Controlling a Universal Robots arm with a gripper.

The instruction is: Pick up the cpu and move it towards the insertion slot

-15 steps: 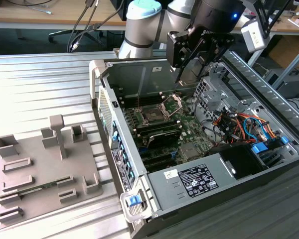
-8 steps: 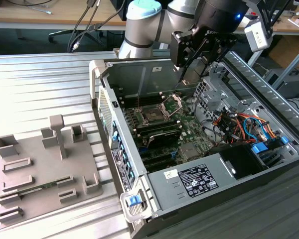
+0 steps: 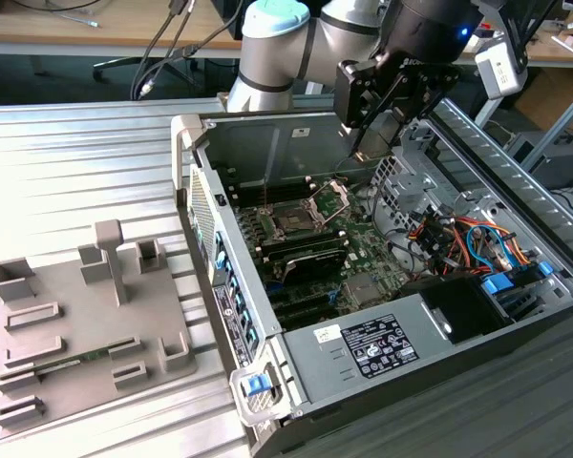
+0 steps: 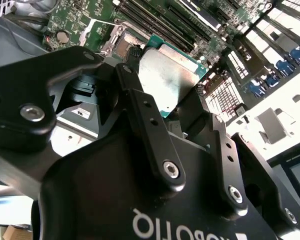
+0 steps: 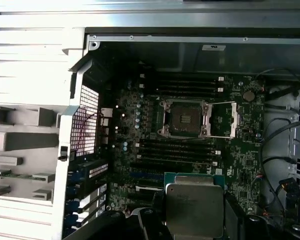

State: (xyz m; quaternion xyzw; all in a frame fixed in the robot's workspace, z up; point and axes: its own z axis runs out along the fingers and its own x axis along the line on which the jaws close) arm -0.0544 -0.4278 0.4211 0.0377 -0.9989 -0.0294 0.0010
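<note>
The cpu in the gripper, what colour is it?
The cpu has a pale silver top with a green rim, clearest in the first wrist view.

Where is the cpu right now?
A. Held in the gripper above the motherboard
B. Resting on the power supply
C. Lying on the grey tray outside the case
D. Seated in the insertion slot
A: in both wrist views the cpu sits clamped in the gripper, off the board and short of the open, empty insertion slot.
</note>
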